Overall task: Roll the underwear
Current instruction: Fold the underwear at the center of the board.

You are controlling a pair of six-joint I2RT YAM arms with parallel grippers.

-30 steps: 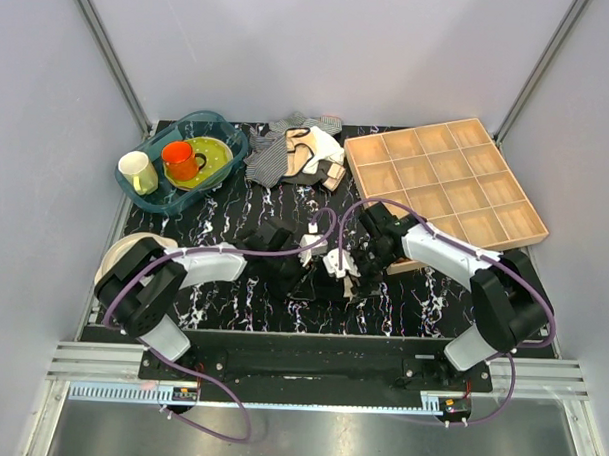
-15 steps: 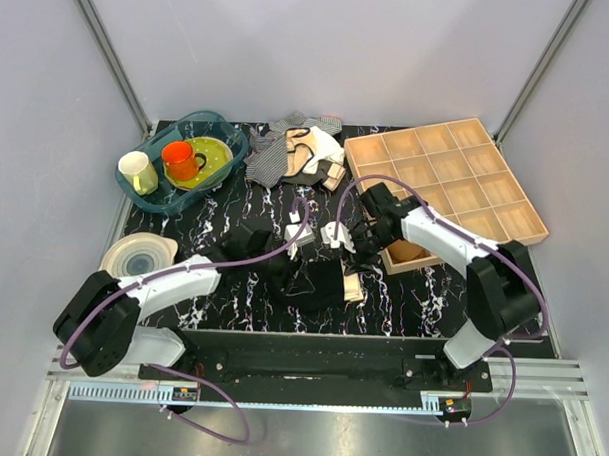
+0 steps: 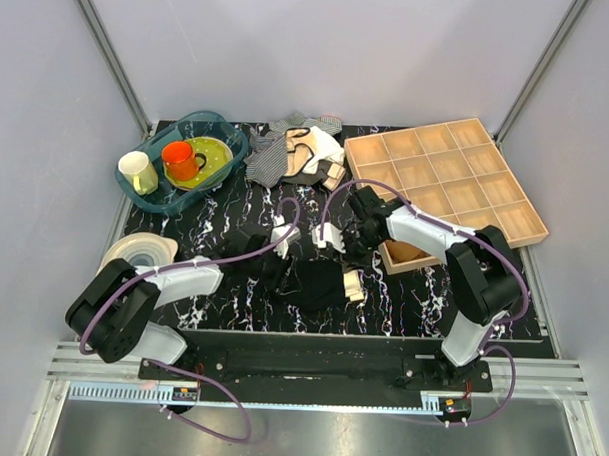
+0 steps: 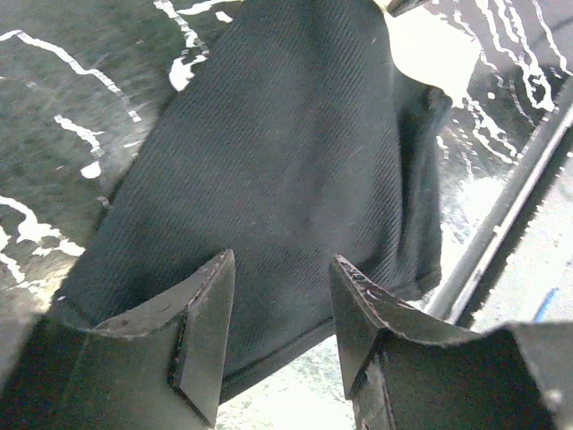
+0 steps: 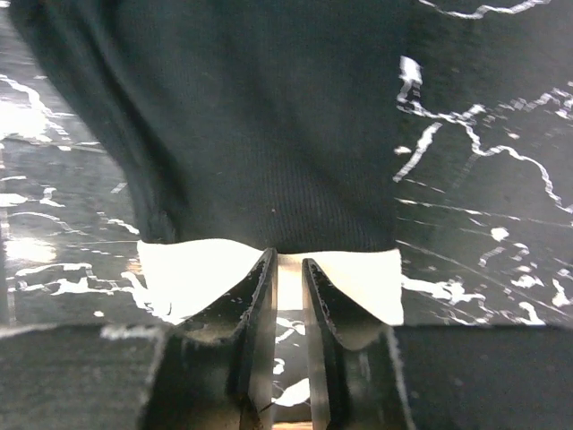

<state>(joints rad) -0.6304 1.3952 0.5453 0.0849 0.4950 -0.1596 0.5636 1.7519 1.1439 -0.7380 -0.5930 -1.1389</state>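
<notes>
Here, the left pincer (image 4: 279, 269) and the right pincer (image 5: 287, 260) close in on the underwear (image 3: 321, 284) from either side.
The left one hangs released, its fingers partly open just over the dark cloth and gripping nothing. The right one is clenched to a thin slit with nothing seen inside it, its tips just short of the cream patch (image 5: 188, 273). The underwear lies loosely folded at the near middle of the marbled table (image 3: 215, 210). Farther back sits a heap of clothes (image 3: 297, 153), and a wooden tray (image 3: 486, 189) of compartments lies to the right.
</notes>
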